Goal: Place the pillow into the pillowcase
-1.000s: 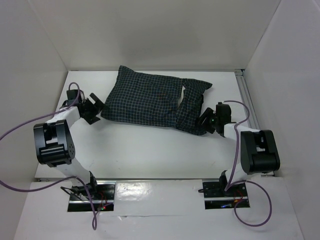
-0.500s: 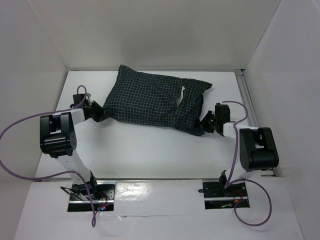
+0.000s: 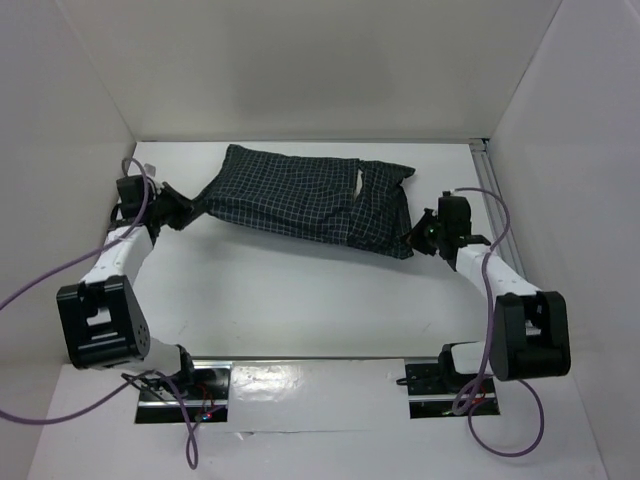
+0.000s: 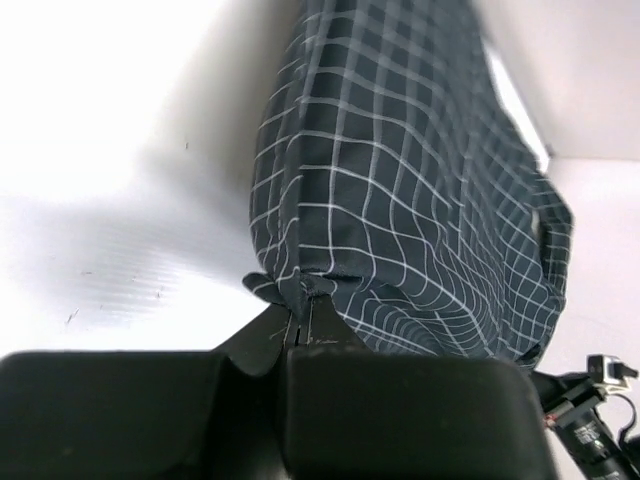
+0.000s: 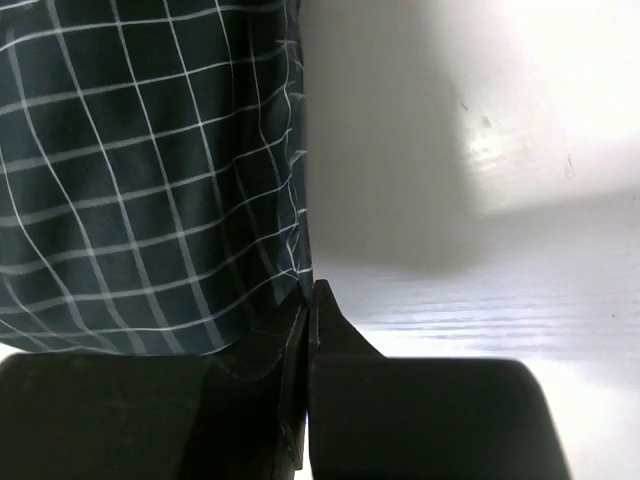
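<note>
The dark checked pillowcase (image 3: 290, 200) is plump and stretched across the back of the table between my two grippers. Of the pillow, only a thin white sliver (image 3: 357, 182) shows at the fold near the right end. My left gripper (image 3: 187, 208) is shut on the pillowcase's left corner; in the left wrist view the fabric (image 4: 400, 200) bunches into a pinch at the closed gripper (image 4: 300, 295). My right gripper (image 3: 415, 238) is shut on the lower right corner; in the right wrist view the cloth's edge (image 5: 130, 180) runs into the closed gripper (image 5: 310, 300).
White walls close in the table (image 3: 300, 290) on the left, back and right. An aluminium rail (image 3: 493, 190) runs along the right edge, just beyond the right arm. The right arm's wrist (image 4: 590, 400) shows in the left wrist view, beyond the pillowcase.
Both grippers have closed on the pillowcase's ends. Both arms rose, which pulled the pillowcase taut and towards the back wall.
</note>
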Controlling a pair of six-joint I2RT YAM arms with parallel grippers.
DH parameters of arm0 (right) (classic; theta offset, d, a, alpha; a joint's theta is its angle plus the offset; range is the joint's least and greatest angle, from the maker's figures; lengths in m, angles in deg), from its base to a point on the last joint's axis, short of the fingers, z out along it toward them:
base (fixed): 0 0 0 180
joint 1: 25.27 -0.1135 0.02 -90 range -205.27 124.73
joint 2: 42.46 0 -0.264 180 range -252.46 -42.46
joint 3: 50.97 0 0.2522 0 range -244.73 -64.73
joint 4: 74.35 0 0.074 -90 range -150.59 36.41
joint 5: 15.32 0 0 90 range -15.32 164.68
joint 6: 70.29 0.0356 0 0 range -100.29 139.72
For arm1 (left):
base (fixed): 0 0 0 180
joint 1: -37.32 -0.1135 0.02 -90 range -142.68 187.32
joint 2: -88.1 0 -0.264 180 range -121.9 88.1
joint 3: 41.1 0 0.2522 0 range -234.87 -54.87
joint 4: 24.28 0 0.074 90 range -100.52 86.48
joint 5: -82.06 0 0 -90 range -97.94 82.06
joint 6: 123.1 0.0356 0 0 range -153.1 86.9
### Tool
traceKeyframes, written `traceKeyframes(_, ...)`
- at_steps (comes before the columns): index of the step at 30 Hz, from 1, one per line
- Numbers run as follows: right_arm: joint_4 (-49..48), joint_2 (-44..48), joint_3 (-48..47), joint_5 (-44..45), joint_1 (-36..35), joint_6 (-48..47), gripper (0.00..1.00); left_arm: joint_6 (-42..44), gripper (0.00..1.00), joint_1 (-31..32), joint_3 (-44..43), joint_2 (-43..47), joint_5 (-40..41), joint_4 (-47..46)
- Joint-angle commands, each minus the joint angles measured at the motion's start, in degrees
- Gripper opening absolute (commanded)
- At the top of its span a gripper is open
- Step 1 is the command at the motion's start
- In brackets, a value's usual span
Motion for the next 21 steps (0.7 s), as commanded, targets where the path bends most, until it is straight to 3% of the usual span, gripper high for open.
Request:
traceKeyframes(1,5.6,4.5,-5.1,2.8,-0.4,-1.1,0.00,-0.3,0.00,-2.7,0.3,5.1,0.6,0.9)
traceKeyframes(7,12.4,5.8,-15.9,2.3,0.1,-1.6,0.00,-0.9,0.00,-4.5,-8.3,9.0,-2.9,5.3)
traceKeyframes(11,20.0,7.1,-34.8,5.2,0.7,-3.8,0.00,-2.8,0.00,-8.4,-18.1,10.4,-10.7,7.1)
traceKeyframes(14,25.1,8.9,-41.7,11.6,0.7,-6.3,0.00,-7.3,0.00,-14.1,-18.2,11.1,-17.1,3.8)
traceKeyframes(17,27.3,11.4,-37.9,17.6,0.7,-7.4,0.00,-10.1,0.00,-18.2,-14.8,11.1,-20.1,0.4)
traceKeyframes(21,27.8,13.4,-34.1,16.6,1.2,-6.6,0.00,-11.8,0.00,-18.7,-12.7,11.1,-22.4,-1.0)
